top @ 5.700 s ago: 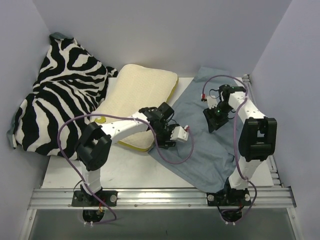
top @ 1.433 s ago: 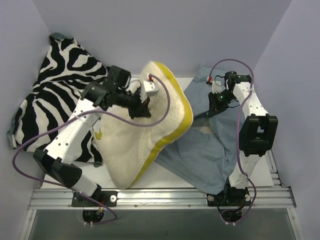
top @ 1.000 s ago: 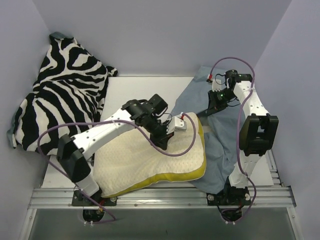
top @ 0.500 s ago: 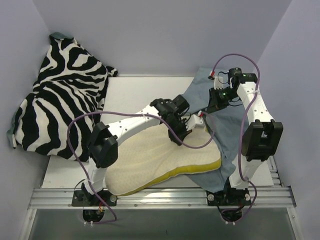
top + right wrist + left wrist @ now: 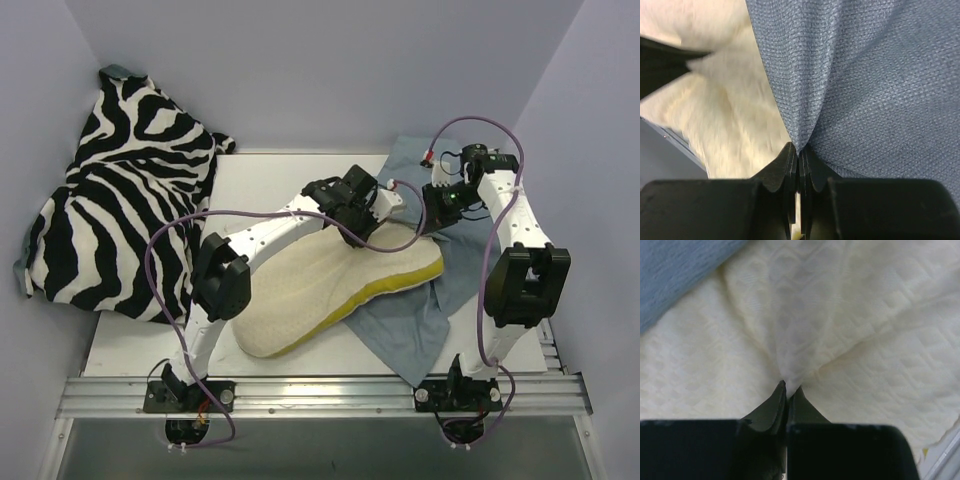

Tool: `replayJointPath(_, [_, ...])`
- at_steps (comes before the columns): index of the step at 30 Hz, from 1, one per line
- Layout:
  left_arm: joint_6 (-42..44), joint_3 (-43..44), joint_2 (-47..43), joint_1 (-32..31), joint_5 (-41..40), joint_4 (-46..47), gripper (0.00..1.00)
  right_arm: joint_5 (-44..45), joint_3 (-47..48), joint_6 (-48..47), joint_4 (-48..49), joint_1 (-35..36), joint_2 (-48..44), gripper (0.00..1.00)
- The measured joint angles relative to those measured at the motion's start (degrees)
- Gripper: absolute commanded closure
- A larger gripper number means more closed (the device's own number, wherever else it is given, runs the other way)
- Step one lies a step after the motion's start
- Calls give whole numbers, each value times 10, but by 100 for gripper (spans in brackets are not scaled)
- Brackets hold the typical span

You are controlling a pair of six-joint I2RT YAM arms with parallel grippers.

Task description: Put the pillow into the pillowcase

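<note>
The cream pillow [image 5: 330, 290] with its yellow edge lies slanted across the table, its far right end resting on the grey-blue pillowcase [image 5: 425, 315]. My left gripper [image 5: 375, 215] is shut on a pinched fold of the pillow [image 5: 790, 355] near that far end; the pillowcase [image 5: 675, 270] shows at the upper left of the left wrist view. My right gripper [image 5: 432, 222] is shut on a raised fold of the pillowcase [image 5: 840, 85], just right of the pillow's [image 5: 735, 115] end. The two grippers stand close together.
A black-and-white zebra-print cloth [image 5: 120, 200] is heaped at the back left against the wall. Purple cables loop from both arms. A metal rail [image 5: 320, 395] runs along the table's near edge, and walls close in on three sides.
My left gripper has carried the pillow's end farther back and right, onto the pillowcase. My right gripper has closed on the pillowcase and shifted only slightly.
</note>
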Motion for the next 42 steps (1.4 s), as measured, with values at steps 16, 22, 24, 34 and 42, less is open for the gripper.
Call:
replayJointPath(16, [24,-187,-80,49,3,132,3,6,30,27,-6,-15,18,91])
replayJointPath(22, [180,-238,-202,33,98,115,2,22,18,41,-12,-16,23,39])
replayJointPath(24, [236,-249,-217,24,112,111,3,39,-3,45,-10,-16,22,37])
replayJointPath(34, [407,-297,-140,-13,112,80,3,78,-149,71,-22,-20,-16,43])
replayJointPath(42, [427,-298,-128,-17,100,104,3,56,-212,158,73,-20,9,46])
